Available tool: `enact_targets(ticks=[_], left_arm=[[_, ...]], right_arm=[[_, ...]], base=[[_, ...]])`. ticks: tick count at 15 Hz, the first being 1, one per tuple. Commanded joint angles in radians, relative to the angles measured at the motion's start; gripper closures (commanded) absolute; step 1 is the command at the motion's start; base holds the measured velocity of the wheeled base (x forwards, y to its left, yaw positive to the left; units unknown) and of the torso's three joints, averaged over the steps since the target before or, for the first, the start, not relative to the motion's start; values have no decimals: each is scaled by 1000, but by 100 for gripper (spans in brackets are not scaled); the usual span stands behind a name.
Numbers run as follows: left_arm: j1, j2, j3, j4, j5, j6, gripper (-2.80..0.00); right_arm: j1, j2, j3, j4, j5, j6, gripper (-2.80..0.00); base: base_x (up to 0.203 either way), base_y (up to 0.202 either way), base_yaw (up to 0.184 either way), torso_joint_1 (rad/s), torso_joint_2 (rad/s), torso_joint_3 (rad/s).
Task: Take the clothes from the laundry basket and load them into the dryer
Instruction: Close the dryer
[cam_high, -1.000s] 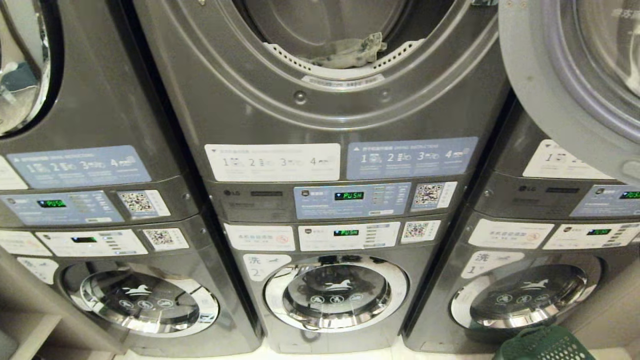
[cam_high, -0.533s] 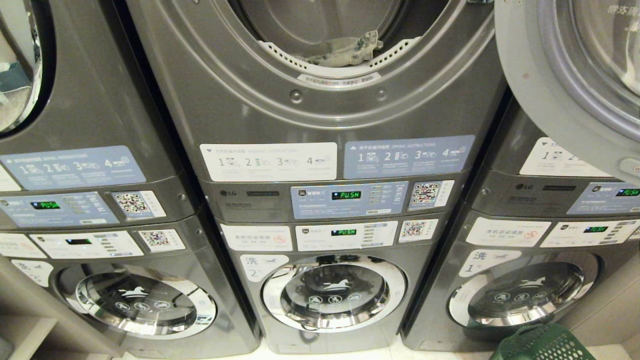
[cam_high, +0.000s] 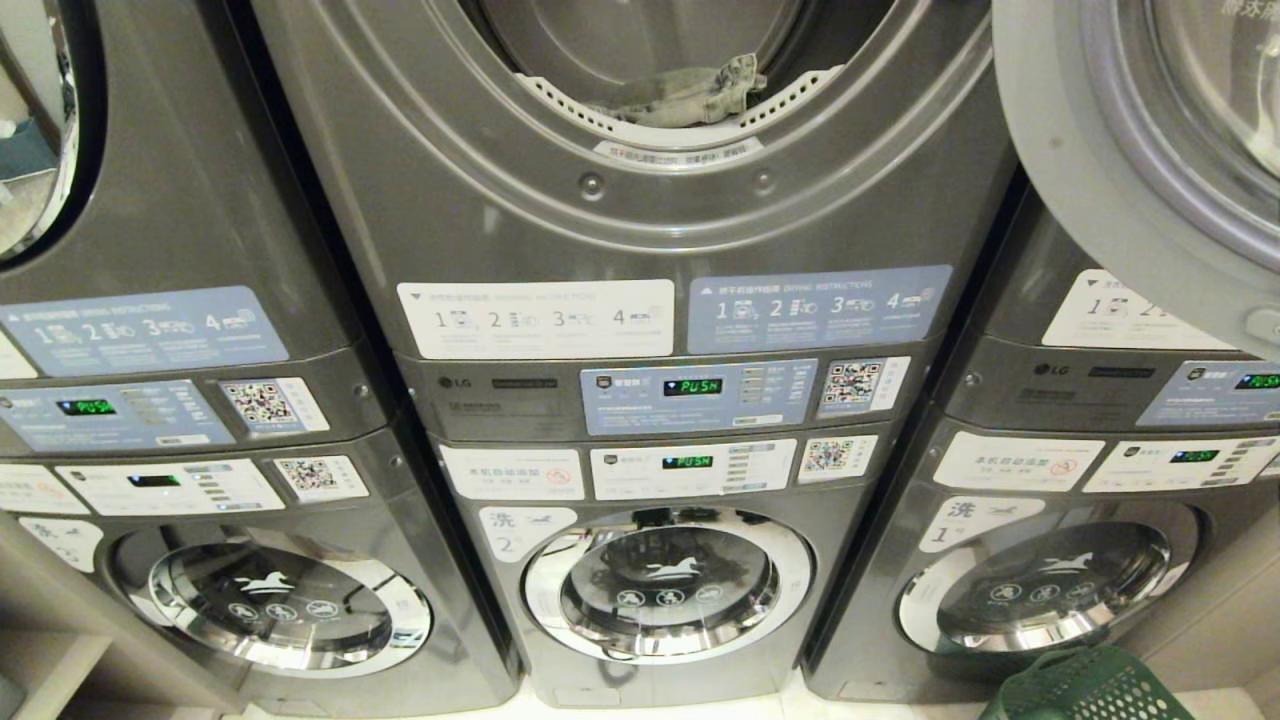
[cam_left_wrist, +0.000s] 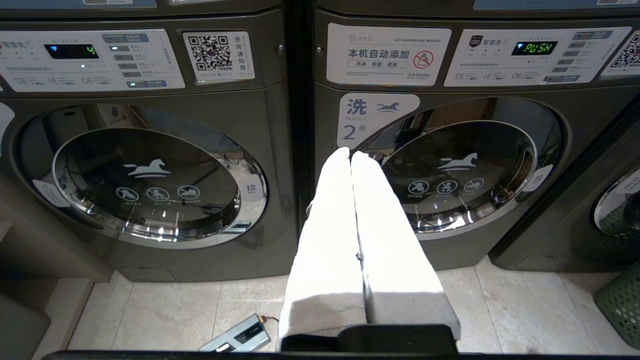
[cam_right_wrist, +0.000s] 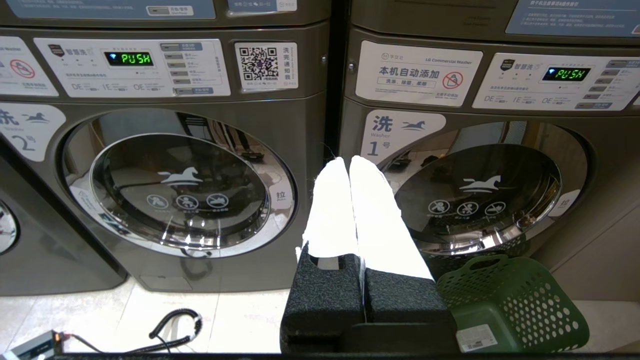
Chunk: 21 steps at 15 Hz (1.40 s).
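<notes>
The right gripper has its two white-wrapped fingers pressed flat together, holding nothing, and it points at the seam between two washers low in the row; just beside and below it, on its outer side, sits the laundry basket, dark green, tipped a little on the pale tiled floor and resting against the foot of the washer marked 1 (no clothes can be seen through its lattice wall from here); on the gripper's other side stands the washer marked 2, chrome ring and white horse emblem, with a coiled black cable lying on the floor before it. The left gripper is likewise closed and empty, its white fingers touching along their length; it aims at the left edge of that same washer marked 2, and a small grey box with wires lies on the tiles beneath it. Well above both grippers, in the head view, is the dryer stacked on the washer marked 2; its round opening is uncovered, and a crumpled pale garment lies at the drum's front lip; its door hangs swung out to the right, over the neighbouring stack; neither arm shows in that view.
</notes>
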Motion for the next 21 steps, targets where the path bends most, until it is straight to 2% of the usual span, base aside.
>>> enact_targets(ticks=[1, 21], left_arm=[[0, 0, 0, 0, 0, 0, 0], [0, 0, -1, 2, 0, 0, 0]], right_arm=[[0, 1, 0, -1, 1, -3, 0], [0, 0, 0, -2, 8, -15, 0]], base=[[0, 0, 0, -65, 124, 56], [0, 0, 0, -58, 120, 62]])
